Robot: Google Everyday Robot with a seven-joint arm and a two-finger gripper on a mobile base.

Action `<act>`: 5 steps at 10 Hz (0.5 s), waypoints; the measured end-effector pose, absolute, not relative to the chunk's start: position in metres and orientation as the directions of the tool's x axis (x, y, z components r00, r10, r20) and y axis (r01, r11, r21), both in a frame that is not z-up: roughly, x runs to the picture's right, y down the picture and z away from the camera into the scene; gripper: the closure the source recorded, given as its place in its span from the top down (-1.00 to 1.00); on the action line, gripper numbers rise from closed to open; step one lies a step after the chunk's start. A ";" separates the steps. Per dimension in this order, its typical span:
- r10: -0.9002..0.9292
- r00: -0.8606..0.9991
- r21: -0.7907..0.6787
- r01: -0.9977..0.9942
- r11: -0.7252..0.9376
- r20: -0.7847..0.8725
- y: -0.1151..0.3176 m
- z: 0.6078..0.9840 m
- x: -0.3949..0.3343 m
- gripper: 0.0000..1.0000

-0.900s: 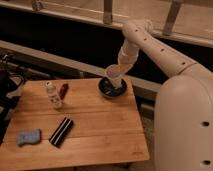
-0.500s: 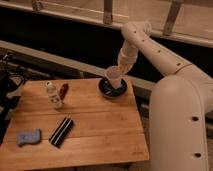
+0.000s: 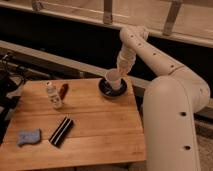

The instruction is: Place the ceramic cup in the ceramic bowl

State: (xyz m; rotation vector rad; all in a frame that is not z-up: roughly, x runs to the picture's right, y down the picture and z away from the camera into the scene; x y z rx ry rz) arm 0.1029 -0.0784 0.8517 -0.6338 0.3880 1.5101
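The cream-white ceramic cup (image 3: 113, 79) is at the end of my arm, directly over the dark glossy ceramic bowl (image 3: 111, 92), which sits at the back right of the wooden table (image 3: 100, 135). The cup's base is down inside the bowl's rim or just above it; I cannot tell if they touch. My gripper (image 3: 118, 75) reaches down from the white arm and is shut on the cup's far side.
A white capped bottle (image 3: 52, 95) and a red-brown object (image 3: 63, 90) stand at the table's back left. A black bar-shaped object (image 3: 61, 131) and a blue sponge (image 3: 28, 137) lie at the front left. My white body (image 3: 175, 125) stands at the table's right edge.
The gripper has lowered the cup slightly toward the bowl. The other objects have not moved.
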 end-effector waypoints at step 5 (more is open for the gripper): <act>0.772 0.076 -0.157 -0.987 -0.031 -0.631 -0.060 0.888 0.091 -1.00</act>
